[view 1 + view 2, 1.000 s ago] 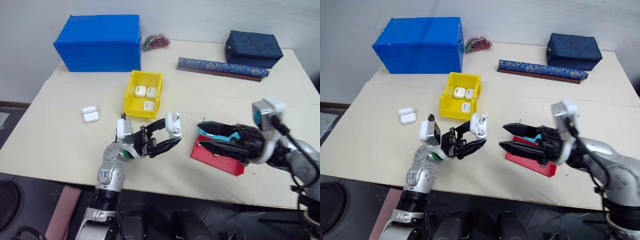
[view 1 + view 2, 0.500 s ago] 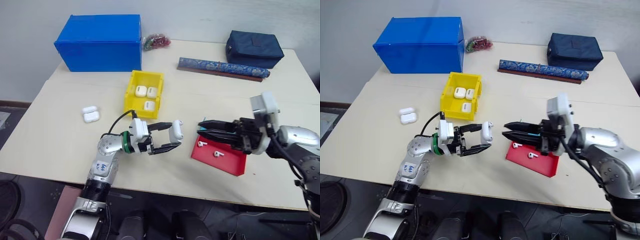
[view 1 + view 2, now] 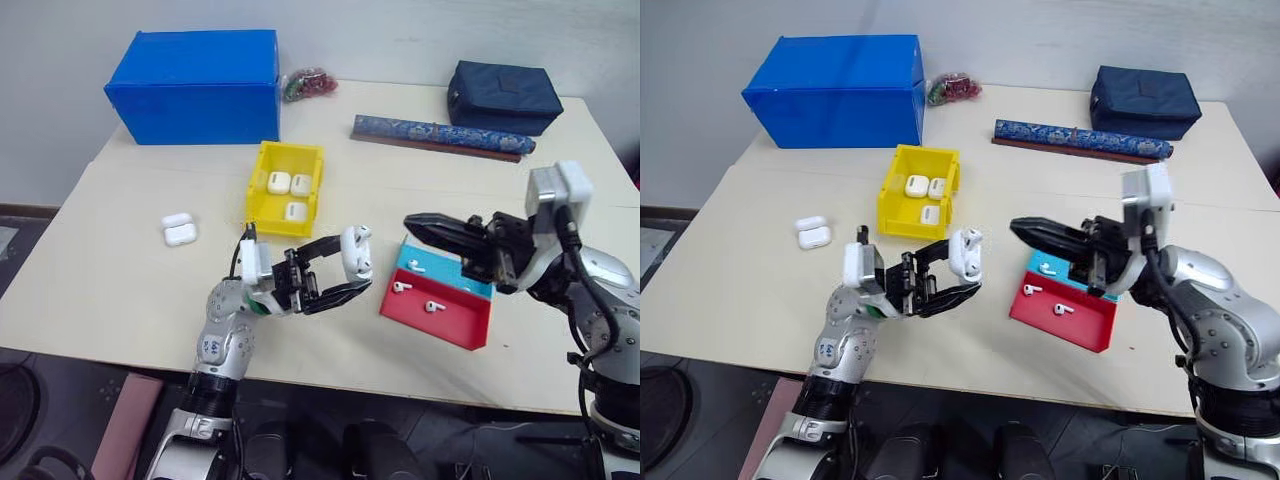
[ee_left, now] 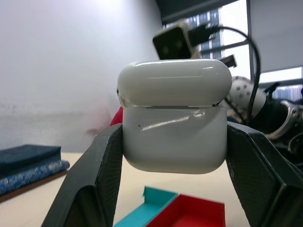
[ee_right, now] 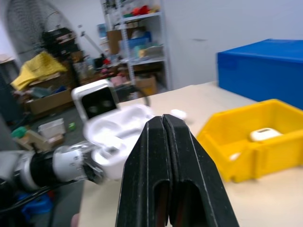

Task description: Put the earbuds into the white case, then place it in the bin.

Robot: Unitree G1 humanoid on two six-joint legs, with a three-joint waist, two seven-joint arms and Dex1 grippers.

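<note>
Your left gripper point(image 3: 340, 272) holds the white case point(image 3: 356, 253) clamped between its two black fingers, raised off the table point(image 3: 120, 290) in front of the robot and just short of the red tray point(image 3: 455, 325). The grip takes the case by its two narrow sides (the left wrist view shows one finger pad on each flank), which leaves the lid free to swing. The case appears presented toward the right arm so that an earbud can be dropped in from that side.

Your right gripper point(image 3: 425, 227) has its fingers pressed together, tips pointing at the case. They pinch no earbud.

The case is glossy white, rounded at every corner, with a domed lid. In the right wrist view the lid stands tilted back and the inner wells are visible; in the left wrist view it shows as a raised seam above the body.

Two earbuds point(image 3: 403, 287) lie on the red tray and one on the teal tray point(image 3: 470, 283) beside it. The yellow bin point(image 3: 262, 195), already holding three cases, sits behind the held case. One more case rests left of the bin.
</note>
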